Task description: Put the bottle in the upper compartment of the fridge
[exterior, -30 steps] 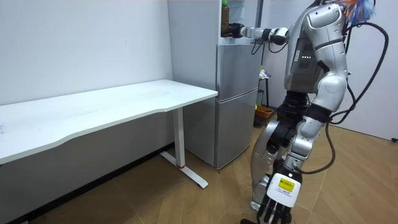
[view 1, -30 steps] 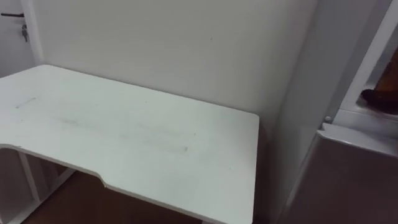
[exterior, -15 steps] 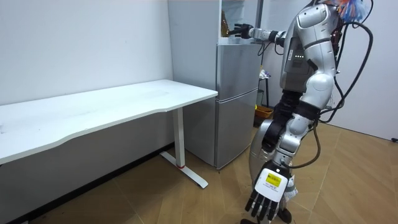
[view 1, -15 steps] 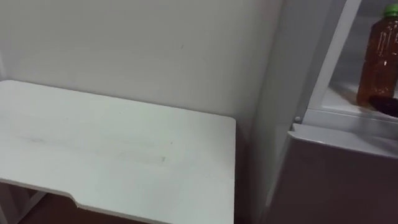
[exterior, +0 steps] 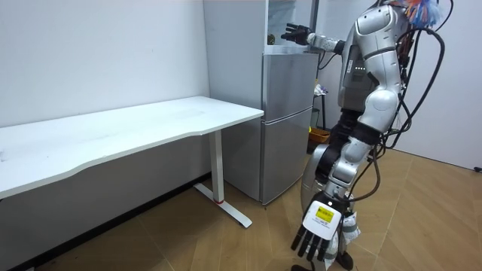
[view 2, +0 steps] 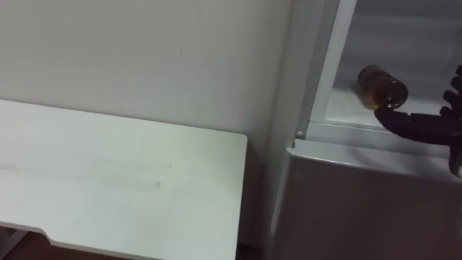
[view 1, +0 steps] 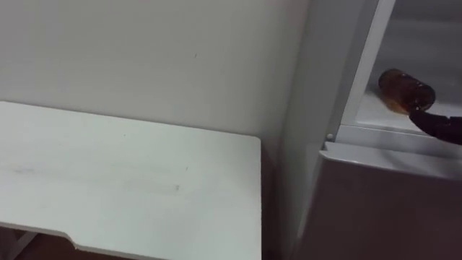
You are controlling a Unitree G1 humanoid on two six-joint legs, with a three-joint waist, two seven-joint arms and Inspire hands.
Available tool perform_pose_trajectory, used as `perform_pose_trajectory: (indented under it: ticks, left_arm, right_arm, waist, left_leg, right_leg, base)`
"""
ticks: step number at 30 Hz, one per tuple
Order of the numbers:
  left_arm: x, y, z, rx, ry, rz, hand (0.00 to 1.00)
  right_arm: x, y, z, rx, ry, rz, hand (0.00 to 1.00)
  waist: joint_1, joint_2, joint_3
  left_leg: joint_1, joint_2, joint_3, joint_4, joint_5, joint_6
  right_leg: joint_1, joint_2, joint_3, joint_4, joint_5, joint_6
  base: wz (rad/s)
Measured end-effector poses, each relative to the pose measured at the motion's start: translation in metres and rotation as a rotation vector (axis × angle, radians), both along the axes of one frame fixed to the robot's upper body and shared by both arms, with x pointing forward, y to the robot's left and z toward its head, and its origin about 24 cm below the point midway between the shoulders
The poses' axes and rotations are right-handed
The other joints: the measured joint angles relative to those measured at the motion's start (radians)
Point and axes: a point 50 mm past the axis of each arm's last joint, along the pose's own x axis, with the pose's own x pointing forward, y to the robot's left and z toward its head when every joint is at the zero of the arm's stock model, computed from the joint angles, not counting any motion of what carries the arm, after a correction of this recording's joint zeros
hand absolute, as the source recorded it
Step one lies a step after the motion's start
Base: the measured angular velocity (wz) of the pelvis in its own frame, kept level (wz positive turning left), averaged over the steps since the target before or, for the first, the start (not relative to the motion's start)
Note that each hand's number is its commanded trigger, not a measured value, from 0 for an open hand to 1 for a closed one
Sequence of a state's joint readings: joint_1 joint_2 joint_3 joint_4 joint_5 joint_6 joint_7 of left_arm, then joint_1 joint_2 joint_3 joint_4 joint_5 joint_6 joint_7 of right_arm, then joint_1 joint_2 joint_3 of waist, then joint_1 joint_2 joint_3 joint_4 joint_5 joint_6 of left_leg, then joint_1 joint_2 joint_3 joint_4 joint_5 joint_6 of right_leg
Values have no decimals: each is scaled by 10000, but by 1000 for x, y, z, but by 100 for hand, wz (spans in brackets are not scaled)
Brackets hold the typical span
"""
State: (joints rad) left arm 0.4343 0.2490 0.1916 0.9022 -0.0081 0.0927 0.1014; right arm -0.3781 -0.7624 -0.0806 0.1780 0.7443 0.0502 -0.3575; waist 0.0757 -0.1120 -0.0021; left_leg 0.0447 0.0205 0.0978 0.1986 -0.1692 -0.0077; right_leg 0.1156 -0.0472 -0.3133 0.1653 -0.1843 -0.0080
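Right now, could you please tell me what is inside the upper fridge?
A brown bottle lies on its side on the upper fridge shelf, the open right robot hand close before it. The shelf behind that hand and the frame is hidden.

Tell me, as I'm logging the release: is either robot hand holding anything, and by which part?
Nothing is held. The bottle lies on its side in the upper fridge, the right robot hand open beside it; the left robot hand hangs open.

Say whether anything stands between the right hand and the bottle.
Nothing visible does. The bottle lies on its side on the upper fridge shelf, and the right hand, fingers straight, is close beside it with no object between.
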Motion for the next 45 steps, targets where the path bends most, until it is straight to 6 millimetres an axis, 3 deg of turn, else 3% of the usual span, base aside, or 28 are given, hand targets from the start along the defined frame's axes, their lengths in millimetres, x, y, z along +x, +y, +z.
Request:
perform_pose_trajectory:
  ticks: [6,10,17,20,22,30,39,45]
  left_arm:
    - [-6,-8,-4,-233,103,125,0]
    - [-16,-17,-7,-391,309,331,0]
    - [-24,-28,-12,-669,402,471,0]
    - [-18,-32,-13,-760,183,425,0]
    - [-16,-35,-15,-822,90,424,0]
    - [-10,-45,-18,-1097,-120,345,0]
    - [-3,-49,-21,-1474,-237,8,0]
    - [2,-57,-24,-1778,-139,-520,0]
  right_arm:
    - [-19,2,-6,54,-603,-265,0]
    - [-36,20,0,93,-1492,178,0]
    - [-53,42,1,1456,-3255,957,0]
    - [-54,45,-8,1994,-3206,1237,0]
    - [-56,48,-14,2389,-3214,1605,0]
    - [-69,50,-39,3049,-2927,2303,0]
    - [-74,55,-49,3486,-2904,3140,0]
    - [-80,60,-66,5039,-3027,3430,0]
  waist:
    - [30,213,7]
    - [-36,437,-39]
    - [-246,565,11]
    - [-330,592,13]
    - [-432,683,-52]
    - [-452,874,-23]
    - [-661,855,-42]
    - [-718,939,-42]
  left_leg:
    - [130,19,159,-31,-39,2]
    - [185,46,378,-146,-31,-1]
    - [350,68,608,-286,-38,-7]
    - [343,71,622,-279,-47,-9]
    - [333,82,646,-241,-75,-6]
    - [318,195,954,8,-303,-13]
    - [293,221,1106,-7,-315,-24]
    - [294,236,1182,-5,-327,-26]
  right_leg:
    - [25,13,175,20,2,8]
    - [-111,32,426,30,-2,12]
    - [-98,62,660,27,0,13]
    - [-118,55,670,21,-1,14]
    - [-128,55,675,35,-2,15]
    - [-264,103,947,177,-16,16]
    - [-411,144,1188,229,-28,7]
    - [-420,159,1256,218,-11,2]
  base:
    - [-9]
    - [-17]
    - [-10]
    - [0]
    - [0]
    - [-14]
    - [-6]
    - [-2]
